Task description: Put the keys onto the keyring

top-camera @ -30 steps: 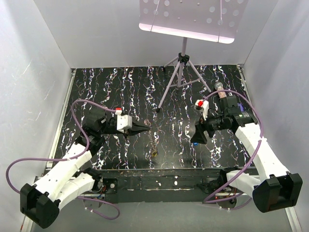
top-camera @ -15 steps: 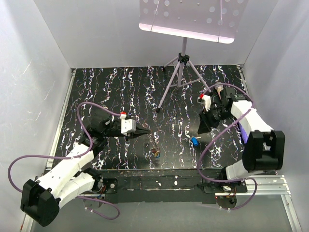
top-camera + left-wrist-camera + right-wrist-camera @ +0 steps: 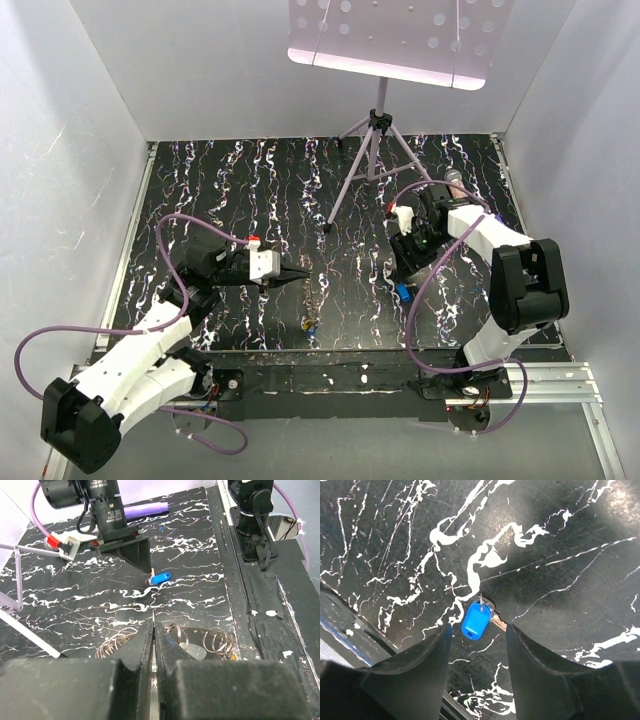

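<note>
Right wrist view: blue key (image 3: 476, 621) flat on the table (image 3: 560, 545), between the spread jaws of the right pincer (image 3: 479, 630), touching neither. Long axis far-to-near, blue head toward the near edge, metal loop toward the far edge. Clear only in the left wrist view: keyring (image 3: 197, 651) of wire loops by the near edge, right at the tips of the left pincer (image 3: 154, 627), pressed together; anything pinched there, impossible to tell.
</note>
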Robot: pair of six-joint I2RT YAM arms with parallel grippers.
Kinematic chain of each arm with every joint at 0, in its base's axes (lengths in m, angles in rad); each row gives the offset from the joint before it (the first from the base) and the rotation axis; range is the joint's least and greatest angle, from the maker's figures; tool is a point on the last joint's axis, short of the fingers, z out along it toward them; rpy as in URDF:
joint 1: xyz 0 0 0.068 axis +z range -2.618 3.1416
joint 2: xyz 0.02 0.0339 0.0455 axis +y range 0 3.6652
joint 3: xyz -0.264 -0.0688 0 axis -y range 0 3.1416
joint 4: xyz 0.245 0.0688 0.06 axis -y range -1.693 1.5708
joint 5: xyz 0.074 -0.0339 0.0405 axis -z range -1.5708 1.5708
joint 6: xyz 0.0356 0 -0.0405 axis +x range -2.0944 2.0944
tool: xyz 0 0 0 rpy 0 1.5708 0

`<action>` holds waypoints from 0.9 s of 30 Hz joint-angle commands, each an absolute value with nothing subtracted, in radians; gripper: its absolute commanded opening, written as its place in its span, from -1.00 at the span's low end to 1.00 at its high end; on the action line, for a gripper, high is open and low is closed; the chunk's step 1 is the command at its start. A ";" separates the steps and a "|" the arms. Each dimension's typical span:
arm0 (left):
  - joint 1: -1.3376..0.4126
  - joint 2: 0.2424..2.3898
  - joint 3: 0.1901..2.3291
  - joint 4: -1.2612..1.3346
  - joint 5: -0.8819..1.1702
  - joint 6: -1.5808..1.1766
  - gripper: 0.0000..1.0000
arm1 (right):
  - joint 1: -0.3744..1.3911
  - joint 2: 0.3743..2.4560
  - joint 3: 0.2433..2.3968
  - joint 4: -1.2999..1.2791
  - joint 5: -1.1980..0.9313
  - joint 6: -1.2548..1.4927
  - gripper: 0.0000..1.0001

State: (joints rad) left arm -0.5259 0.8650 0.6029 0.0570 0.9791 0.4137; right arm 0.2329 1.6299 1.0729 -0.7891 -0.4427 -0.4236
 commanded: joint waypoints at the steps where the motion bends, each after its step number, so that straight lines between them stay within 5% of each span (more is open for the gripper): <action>1: -0.532 0.819 0.620 0.068 0.977 0.436 -1.00 | 0.276 1.664 1.083 -0.739 -0.382 -0.390 0.07; 27: -0.540 0.827 0.621 0.066 0.982 0.434 -1.00 | 0.339 1.743 1.098 -0.746 -0.341 -0.390 -0.41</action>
State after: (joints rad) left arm -0.5343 0.8406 0.6029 0.0525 0.9794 0.4202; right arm 0.3302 1.7275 1.0714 -0.7334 -0.3405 -0.3912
